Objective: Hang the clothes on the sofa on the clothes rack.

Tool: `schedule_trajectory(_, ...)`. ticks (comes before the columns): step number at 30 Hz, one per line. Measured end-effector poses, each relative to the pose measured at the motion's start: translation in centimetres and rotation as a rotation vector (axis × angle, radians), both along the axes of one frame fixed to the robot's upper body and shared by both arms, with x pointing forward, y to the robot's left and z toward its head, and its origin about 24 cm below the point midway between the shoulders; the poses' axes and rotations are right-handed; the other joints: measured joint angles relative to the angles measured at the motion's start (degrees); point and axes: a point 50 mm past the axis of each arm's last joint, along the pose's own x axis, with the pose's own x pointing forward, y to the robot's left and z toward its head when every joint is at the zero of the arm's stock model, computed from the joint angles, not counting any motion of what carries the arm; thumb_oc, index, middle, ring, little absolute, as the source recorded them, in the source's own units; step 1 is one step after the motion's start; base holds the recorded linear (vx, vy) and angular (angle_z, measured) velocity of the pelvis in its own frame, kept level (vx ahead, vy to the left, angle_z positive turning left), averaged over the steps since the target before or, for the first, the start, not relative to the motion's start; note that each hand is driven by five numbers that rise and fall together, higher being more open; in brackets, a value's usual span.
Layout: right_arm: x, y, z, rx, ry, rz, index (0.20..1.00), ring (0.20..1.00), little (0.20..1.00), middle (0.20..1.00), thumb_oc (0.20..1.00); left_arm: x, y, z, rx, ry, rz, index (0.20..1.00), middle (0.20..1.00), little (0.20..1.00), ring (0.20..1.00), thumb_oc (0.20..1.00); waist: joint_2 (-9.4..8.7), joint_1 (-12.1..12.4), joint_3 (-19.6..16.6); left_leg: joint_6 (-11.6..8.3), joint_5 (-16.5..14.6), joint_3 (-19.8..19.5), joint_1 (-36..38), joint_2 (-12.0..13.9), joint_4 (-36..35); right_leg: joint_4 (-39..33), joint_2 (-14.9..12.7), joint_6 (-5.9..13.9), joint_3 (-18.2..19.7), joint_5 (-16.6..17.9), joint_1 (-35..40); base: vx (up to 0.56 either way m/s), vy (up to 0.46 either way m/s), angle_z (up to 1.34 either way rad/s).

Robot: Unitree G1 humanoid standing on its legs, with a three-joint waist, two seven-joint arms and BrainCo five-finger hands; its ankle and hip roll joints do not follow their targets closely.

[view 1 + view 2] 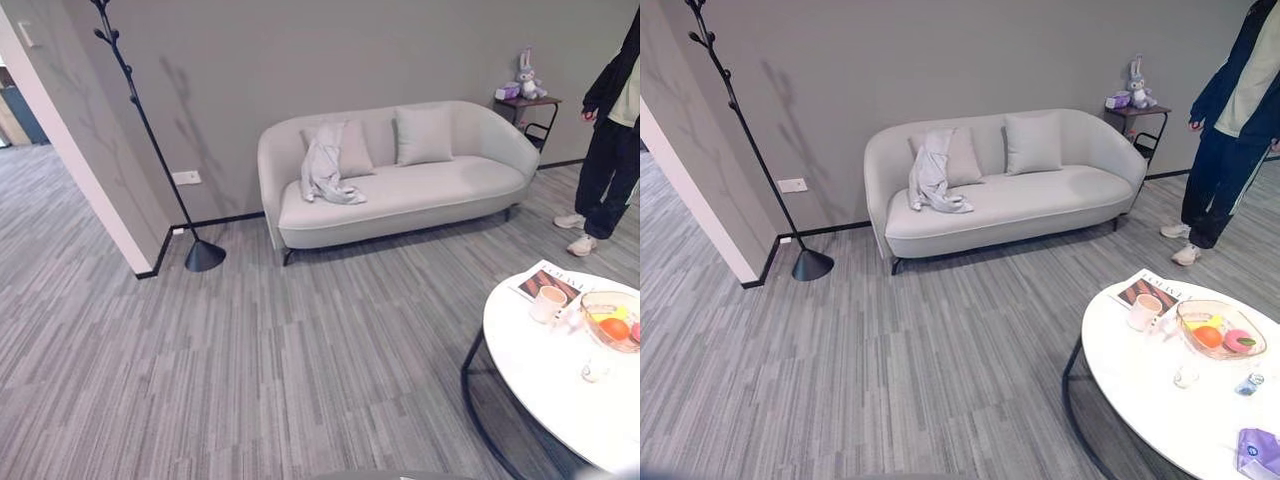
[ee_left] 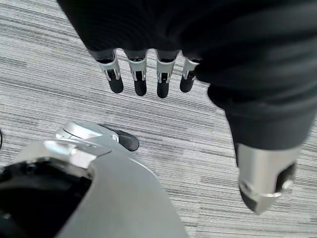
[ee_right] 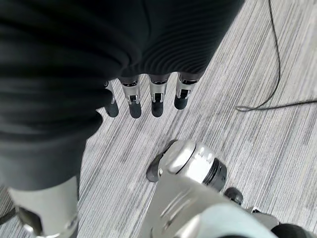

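Note:
A light grey garment [image 1: 326, 166] lies draped over the left part of a pale grey sofa [image 1: 420, 190], hanging from the backrest onto the seat. A thin black clothes rack [image 1: 150, 135] with short branch pegs stands left of the sofa by the wall corner, on a round black base [image 1: 204, 256]. My left hand [image 2: 148, 74] hangs over the striped carpet with straight fingers and holds nothing. In its own wrist view my right hand [image 3: 143, 96] also hangs over the carpet, fingers relaxed and empty. Both hands are far from the sofa.
Two cushions [image 1: 423, 135] lean on the sofa back. A round white table [image 1: 560, 370] at the right carries a cup, a glass fruit bowl [image 1: 612, 320] and a magazine. A person [image 1: 608, 140] stands at the far right beside a small side table [image 1: 527, 105] with a toy rabbit.

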Motion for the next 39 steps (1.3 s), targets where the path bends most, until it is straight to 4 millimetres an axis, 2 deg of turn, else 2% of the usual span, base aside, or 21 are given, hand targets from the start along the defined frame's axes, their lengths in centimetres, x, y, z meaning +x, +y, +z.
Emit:
schedule_trajectory(6,-0.6,0.4,0.0,0.013,0.019,0.004,1.000,1.000,1.000,1.000,1.000,0.1,0.4,0.1,0.006,0.010,-0.060,1.000,1.000,1.000,1.000,1.000,-0.55,0.04,0.34,-0.01,0.00,-0.04,-0.35,-0.01,-0.09,-0.69,0.10,-0.10,-0.04,0.19,-0.03,0.00,0.000,0.00)
schedule_trajectory(12,0.4,1.0,-0.3,0.033,0.001,0.027,1.000,1.000,1.000,1.000,1.000,0.2,0.2,0.0,-0.001,0.016,-0.118,1.000,1.000,1.000,1.000,1.000,-0.55,0.12,1.06,-0.02,0.00,0.02,-0.30,-0.06,-0.19,-0.95,0.09,-0.08,-0.03,0.22,0.09,0.00,-0.005,0.00)
schedule_trajectory(19,0.8,1.0,-0.3,0.031,-0.009,0.033,1.000,1.000,1.000,1.000,1.000,0.3,0.0,0.0,-0.006,0.012,-0.123,1.000,1.000,1.000,1.000,1.000,-0.37,0.90,3.32,-0.02,0.00,-0.01,0.06,-0.04,-0.21,-1.89,0.09,-0.05,-0.05,0.39,0.86,0.00,-0.009,0.00)
schedule_trajectory(31,1.2,0.9,-0.3,0.024,-0.024,0.052,1.000,1.000,1.000,1.000,1.000,0.2,-0.1,0.0,-0.014,0.012,-0.121,1.000,1.000,1.000,1.000,1.000,-0.25,0.98,3.89,-0.03,-0.01,-0.12,0.53,0.07,-0.32,-3.08,0.22,-0.08,-0.23,0.89,2.02,0.00,-0.009,0.00)
schedule_trajectory(39,0.7,0.8,-0.3,0.020,-0.012,0.063,1.000,1.000,1.000,1.000,1.000,0.6,-0.1,0.0,-0.014,0.005,-0.139,1.000,1.000,1.000,1.000,1.000,-0.33,0.74,5.68,-0.46,0.21,-0.11,0.05,0.43,0.67,-2.81,0.48,-0.22,-0.80,0.93,2.87,-0.01,-0.011,0.04)
